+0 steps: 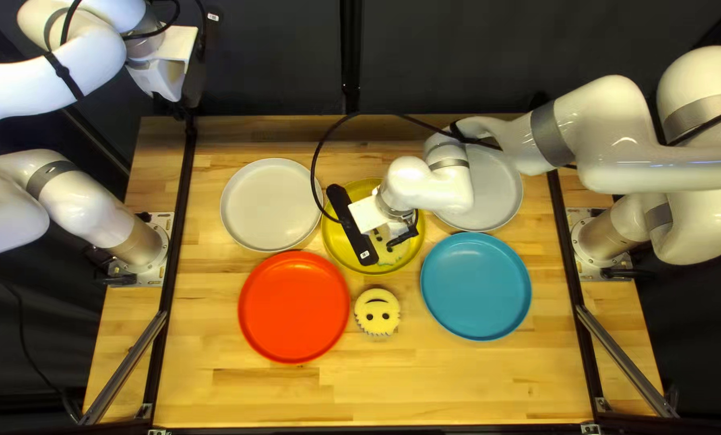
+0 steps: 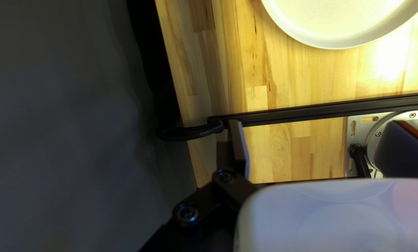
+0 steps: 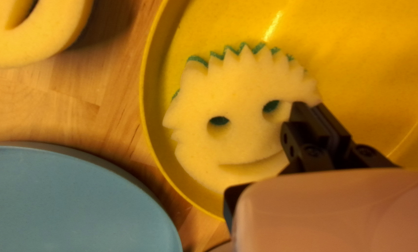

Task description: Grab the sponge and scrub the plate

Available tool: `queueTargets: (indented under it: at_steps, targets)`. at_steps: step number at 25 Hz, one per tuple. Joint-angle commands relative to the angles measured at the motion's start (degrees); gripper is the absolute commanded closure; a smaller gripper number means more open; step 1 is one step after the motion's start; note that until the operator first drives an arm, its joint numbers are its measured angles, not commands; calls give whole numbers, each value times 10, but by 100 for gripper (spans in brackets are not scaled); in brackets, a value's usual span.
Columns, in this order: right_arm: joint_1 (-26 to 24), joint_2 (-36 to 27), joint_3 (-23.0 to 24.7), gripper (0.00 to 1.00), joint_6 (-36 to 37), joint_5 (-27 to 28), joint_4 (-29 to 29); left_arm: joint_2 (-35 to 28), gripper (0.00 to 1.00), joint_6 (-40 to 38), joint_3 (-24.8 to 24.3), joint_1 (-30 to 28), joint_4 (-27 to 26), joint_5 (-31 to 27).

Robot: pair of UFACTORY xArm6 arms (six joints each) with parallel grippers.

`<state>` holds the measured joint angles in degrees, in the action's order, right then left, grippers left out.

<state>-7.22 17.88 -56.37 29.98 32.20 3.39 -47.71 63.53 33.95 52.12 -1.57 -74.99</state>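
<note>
Yellow sponge (image 3: 209, 154), jagged-edged and green-backed with a cut-out smile, lies in the glossy yellow plate (image 3: 367, 70) beneath the right gripper (image 1: 400, 237), whose fingers are together, pinching the sponge's edge, and hide one side of it. The left gripper (image 1: 175, 97) stands wide, empty. The right wrist view cuts off the second sponge (image 1: 376, 312).

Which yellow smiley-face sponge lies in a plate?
The sponge at the right gripper, inside the round yellow plate; the other sponge rests on the wooden table.
</note>
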Motion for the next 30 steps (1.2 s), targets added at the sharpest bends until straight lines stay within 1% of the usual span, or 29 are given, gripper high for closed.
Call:
queueTargets:
  at_steps: [1, 4, 6, 8, 9, 11, 12, 13, 14, 16, 17, 19, 23, 24, 26, 29, 30]
  targets:
    - [-39, 19, -27, 100, 52, 7, -33, 0, 0, 0, 0, 0, 0, 0]
    - [-55, 26, -38, 100, 70, 13, -44, 0, 0, 0, 0, 0, 0, 0]
    - [-55, 20, -29, 100, 69, 11, -46, 0, 0, 0, 0, 0, 0, 0]
    - [-49, 6, -6, 100, 61, 3, -45, 0, 0, 0, 0, 0, 0, 0]
    - [-43, -4, 13, 100, 55, -5, -44, 0, 0, 0, 0, 0, 0, 0]
    - [-34, -17, 34, 100, 46, -14, -43, 0, 0, 0, 0, 0, 0, 0]
    - [-21, -31, 52, 100, 31, -19, -39, 0, 0, 0, 0, 0, 0, 0]
    - [-16, -36, 57, 100, 25, -21, -36, 0, 0, 0, 0, 0, 0, 0]
    - [0, -47, 64, 100, 4, -19, -27, 0, 0, 0, 0, 0, 0, 0]
    - [20, -56, 64, 100, -24, -14, -11, 0, 0, 0, 0, 0, 0, 0]
    - [37, -59, 60, 100, -49, -10, 4, 0, 0, 0, 0, 0, 0, 0]
    - [54, -51, 46, 100, -73, -6, 21, 0, 0, 0, 0, 0, 0, 0]
    - [61, -15, 4, 100, -82, -2, 37, 0, 0, 0, 0, 0, 0, 0]
    - [55, 4, -18, 100, -74, 2, 36, 0, 0, 0, 0, 0, 0, 0]
    - [43, 23, -42, 100, -60, 9, 33, 0, 0, 0, 0, 0, 0, 0]
    - [8, 62, -97, 100, -26, 34, 22, 0, 0, 0, 0, 0, 0, 0]
    - [2, 69, -109, 100, -21, 40, 19, 0, 0, 0, 0, 0, 0, 0]
